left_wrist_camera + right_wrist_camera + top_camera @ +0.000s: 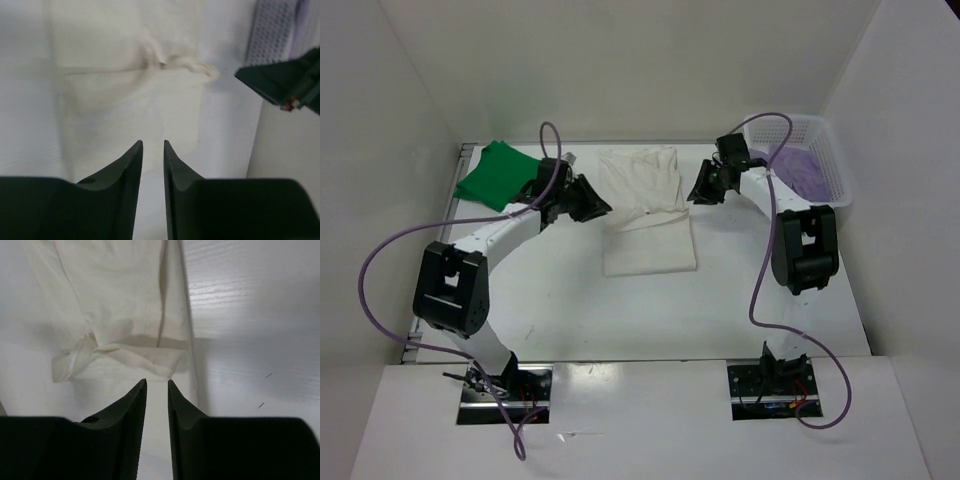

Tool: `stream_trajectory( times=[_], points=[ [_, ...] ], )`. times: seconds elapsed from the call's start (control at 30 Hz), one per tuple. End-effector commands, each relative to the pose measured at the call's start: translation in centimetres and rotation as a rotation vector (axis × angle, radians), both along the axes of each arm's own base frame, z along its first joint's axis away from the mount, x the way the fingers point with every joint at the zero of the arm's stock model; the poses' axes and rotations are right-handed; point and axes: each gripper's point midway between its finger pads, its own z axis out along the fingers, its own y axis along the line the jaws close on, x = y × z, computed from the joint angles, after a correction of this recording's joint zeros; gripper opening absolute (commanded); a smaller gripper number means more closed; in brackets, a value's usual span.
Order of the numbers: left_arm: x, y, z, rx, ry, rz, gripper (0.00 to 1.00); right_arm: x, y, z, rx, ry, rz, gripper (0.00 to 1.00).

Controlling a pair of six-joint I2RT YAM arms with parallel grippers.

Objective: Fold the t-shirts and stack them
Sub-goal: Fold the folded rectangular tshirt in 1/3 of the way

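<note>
The white t-shirt [645, 210] lies partly folded in the middle of the table, its far half still stretched out beyond the near half. A folded bright green t-shirt [498, 173] rests at the far left. The lavender t-shirt [807, 170] sits inside the basket. My left gripper [592, 205] hovers at the white shirt's left edge. In the left wrist view it [152, 142] is open by a narrow gap, nothing held, the white shirt [130, 100] beyond. My right gripper [703, 188] is at the shirt's right edge. It [157, 381] is likewise open and empty above the white cloth [125, 300].
A white lattice basket [832, 150] stands at the far right corner against the wall. White enclosure walls surround the table. Purple cables loop from both arms. Bare tabletop [620, 320] lies between the white shirt and the arm bases.
</note>
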Motion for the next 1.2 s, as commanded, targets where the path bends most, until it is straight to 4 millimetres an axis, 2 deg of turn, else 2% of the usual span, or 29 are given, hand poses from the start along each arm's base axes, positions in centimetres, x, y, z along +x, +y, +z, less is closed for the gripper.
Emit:
stream_trajectory(
  times=[0.0,0.03,0.07,0.1,0.17,0.2,0.27,0.37,0.4,0.47,0.5,0.57,0.6,0.63,0.67,0.83,0.87,0.93,1.03,1.07,1.13,1.17],
  points=[
    [-3.7,-5.9,-0.7,-0.061,0.012,-0.148,0.29,-2.0,0.8,3.3,-0.035,-0.067,0.033,0.26],
    [-4.4,-6.8,-2.2,-0.058,0.045,-0.164,0.27,-3.0,1.9,3.0,-0.037,-0.057,0.06,0.19],
    [-5.3,-7.9,-3.0,-0.054,0.056,-0.194,0.25,-3.3,2.6,2.4,-0.029,-0.055,0.066,0.05],
    [-5.6,-8.2,-3.8,-0.056,0.077,-0.194,0.24,-4.3,3.7,2.4,-0.002,-0.047,0.103,0.0],
    [-5.6,-8.1,-6.1,-0.036,0.116,-0.186,0.23,-6.5,5.8,-0.5,0.002,0.023,0.145,0.0],
    [-5.6,-7.9,-6.8,-0.025,0.127,-0.178,0.23,-7.4,5.8,-2.0,-0.02,0.059,0.141,0.0],
    [-5.8,-7.6,-8.2,-0.006,0.154,-0.168,0.23,-8.1,6.8,-3.2,-0.01,0.073,0.142,0.0],
    [-6.8,-7.2,-9.5,-0.01,0.19,-0.151,0.23,-9.6,6.3,-5.2,-0.012,0.131,0.118,0.0],
    [-7.9,-6.7,-10.7,0.004,0.225,-0.149,0.23,-10.3,5.9,-5.9,-0.018,0.148,0.1,0.0],
    [-9.3,-6.0,-12.2,0.022,0.273,-0.147,0.23,-11.1,5.4,-6.7,-0.025,0.169,0.076,0.0],
    [-9.9,-5.7,-12.4,0.026,0.282,-0.146,0.23,-12.2,4.8,-7.5,-0.042,0.19,0.07,0.0],
    [-12.4,-4.5,-14.3,0.056,0.345,-0.15,0.23,-13.3,4.4,-7.7,-0.035,0.214,0.047,0.0],
    [-13.1,-4.2,-14.4,0.059,0.353,-0.149,0.23,-14.6,3.9,-8.5,-0.039,0.24,0.037,0.0],
    [-14.0,-3.7,-14.9,0.068,0.375,-0.148,0.23,-15.2,3.7,-8.3,-0.034,0.242,0.028,0.0],
    [-15.4,-3.0,-15.8,0.081,0.408,-0.147,0.23,-16.7,3.5,-9.1,-0.04,0.267,0.029,0.0],
    [-18.4,-1.5,-15.3,0.091,0.43,-0.133,0.23,-20.7,3.2,-9.6,-0.044,0.311,0.033,0.0],
    [-18.5,-1.5,-14.3,0.082,0.406,-0.134,0.23,-21.5,3.4,-9.2,-0.031,0.309,0.043,0.0],
    [-18.7,-1.0,-13.6,0.095,0.402,-0.122,0.24,-22.0,3.2,-8.7,-0.033,0.316,0.042,0.04],
    [-18.0,-1.2,-10.6,0.086,0.335,-0.129,0.24,-20.2,3.8,-5.9,-0.034,0.245,0.075,0.09],
    [-16.8,-1.6,-8.7,0.074,0.273,-0.131,0.25,-19.0,4.3,-4.3,-0.026,0.213,0.084,0.1],
    [-15.6,-2.1,-7.0,0.056,0.227,-0.132,0.25,-17.3,5.3,-2.2,-0.001,0.163,0.101,0.1],
    [-15.4,-2.5,-6.3,0.035,0.22,-0.136,0.25,-16.9,6.0,-2.2,0.009,0.161,0.117,0.1]
  ],
)
